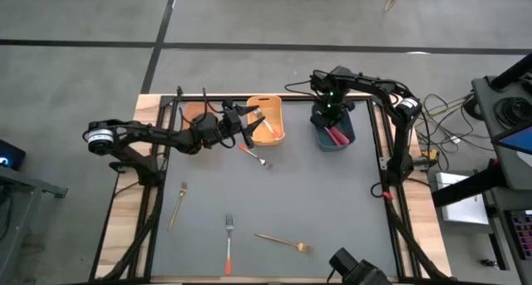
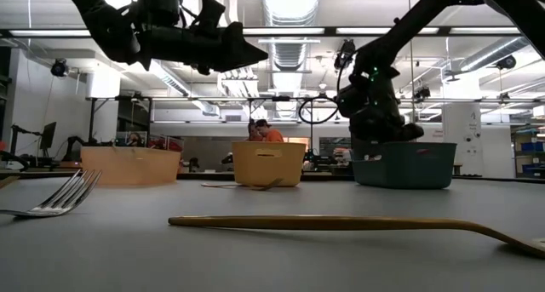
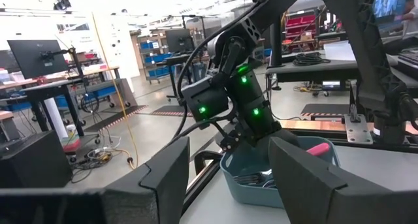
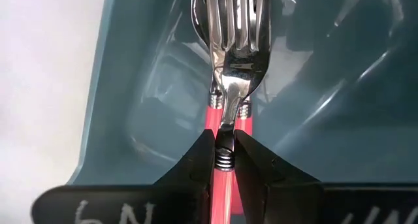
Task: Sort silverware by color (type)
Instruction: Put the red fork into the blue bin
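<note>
My right gripper (image 4: 225, 152) stands over the blue bin (image 1: 341, 137) at the far right, shut on a red-pink-handled fork (image 4: 230, 61). More red-pink forks (image 4: 245, 110) lie in that bin below it. My left gripper (image 3: 228, 185) is open and level beside the orange bin (image 1: 268, 123), with nothing between its fingers. On the table lie an orange-handled fork (image 1: 254, 155), a second orange-handled fork (image 1: 228, 245) and two gold forks (image 1: 177, 203) (image 1: 283, 241). My right gripper pinches the fork between its two fingers at the ridged collar of the handle (image 4: 225, 160), just behind the steel neck. The fingers come from above, pointing down, and stand across the fork. The fork is held roughly level inside the blue bin, over the forks lying there.
A brown bin (image 1: 195, 112) stands left of the orange one at the far edge. In the low view a gold fork (image 2: 341, 224) lies across the near foreground and fork tines (image 2: 60, 198) show at the left. A person sits in the room beyond the table.
</note>
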Motion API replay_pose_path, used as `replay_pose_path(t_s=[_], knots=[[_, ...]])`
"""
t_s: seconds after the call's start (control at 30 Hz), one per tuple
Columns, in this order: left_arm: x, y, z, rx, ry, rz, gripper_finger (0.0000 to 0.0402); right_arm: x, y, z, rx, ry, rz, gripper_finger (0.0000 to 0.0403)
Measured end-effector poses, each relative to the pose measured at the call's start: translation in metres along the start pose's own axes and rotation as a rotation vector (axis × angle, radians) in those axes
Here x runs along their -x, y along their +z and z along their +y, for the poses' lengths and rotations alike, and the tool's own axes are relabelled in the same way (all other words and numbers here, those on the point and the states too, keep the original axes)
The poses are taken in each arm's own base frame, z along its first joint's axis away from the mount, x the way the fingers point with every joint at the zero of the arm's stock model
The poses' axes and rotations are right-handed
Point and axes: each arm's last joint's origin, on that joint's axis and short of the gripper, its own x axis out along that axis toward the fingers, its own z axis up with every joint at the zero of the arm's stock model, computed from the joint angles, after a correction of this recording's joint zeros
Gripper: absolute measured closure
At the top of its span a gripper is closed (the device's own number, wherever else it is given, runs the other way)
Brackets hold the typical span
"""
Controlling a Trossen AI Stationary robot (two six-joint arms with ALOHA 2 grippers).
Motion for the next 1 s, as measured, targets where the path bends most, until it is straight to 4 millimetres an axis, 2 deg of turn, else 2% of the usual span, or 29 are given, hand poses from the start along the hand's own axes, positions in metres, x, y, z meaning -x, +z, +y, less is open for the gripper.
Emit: replay_pose_path(t_s=[0.77, 1.0], knots=[[0.000, 0.000, 0.000, 0.000, 0.000, 0.001, 0.0212, -0.017, 0.003, -0.003, 0.043, -0.002, -0.052, 0.0372], [0.000, 0.000, 0.000, 0.000, 0.000, 0.002, 0.0212, -0.017, 0.004, -0.003, 0.039, -0.001, -0.053, 0.0322]])
